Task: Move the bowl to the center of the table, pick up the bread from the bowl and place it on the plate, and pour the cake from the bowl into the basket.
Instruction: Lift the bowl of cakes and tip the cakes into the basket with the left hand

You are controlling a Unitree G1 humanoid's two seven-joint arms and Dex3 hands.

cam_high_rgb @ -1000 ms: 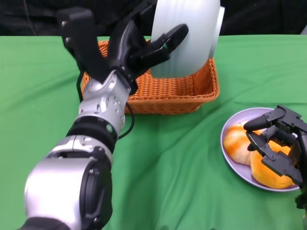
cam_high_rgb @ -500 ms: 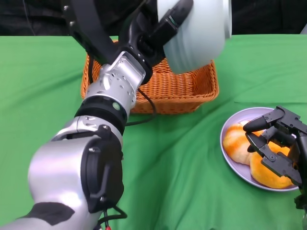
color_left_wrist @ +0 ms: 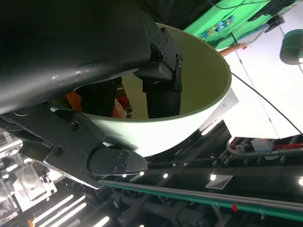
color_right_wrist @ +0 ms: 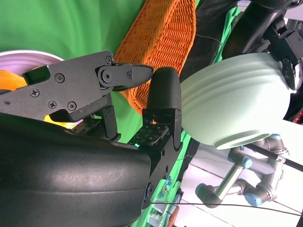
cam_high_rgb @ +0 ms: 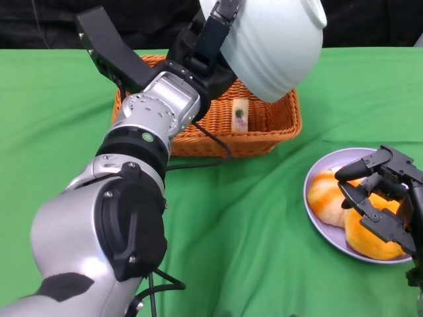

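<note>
My left hand (cam_high_rgb: 206, 47) grips the rim of the pale green bowl (cam_high_rgb: 277, 46) and holds it tipped high above the orange wicker basket (cam_high_rgb: 268, 129). A pale slice of cake (cam_high_rgb: 239, 116) lies inside the basket. The left wrist view shows fingers (color_left_wrist: 161, 75) clamped over the bowl's (color_left_wrist: 203, 61) rim. Two golden breads (cam_high_rgb: 327, 195) lie on the lilac plate (cam_high_rgb: 312, 173) at the right. My right hand (cam_high_rgb: 382, 198) hovers just above them with fingers closed, holding nothing. In the right wrist view the right hand (color_right_wrist: 128, 109) is seen with the bowl (color_right_wrist: 236, 109) and basket (color_right_wrist: 161, 52) beyond it.
Green cloth (cam_high_rgb: 264, 238) covers the table. My left forearm (cam_high_rgb: 145, 132) stretches across the left half of the head view and hides part of the basket's left side. A black cable (cam_high_rgb: 198, 158) hangs from it.
The left hand has lifted and turned the bowl further over the basket, and the cake slice now shows inside the basket. The right hand has stayed still over the plate.
</note>
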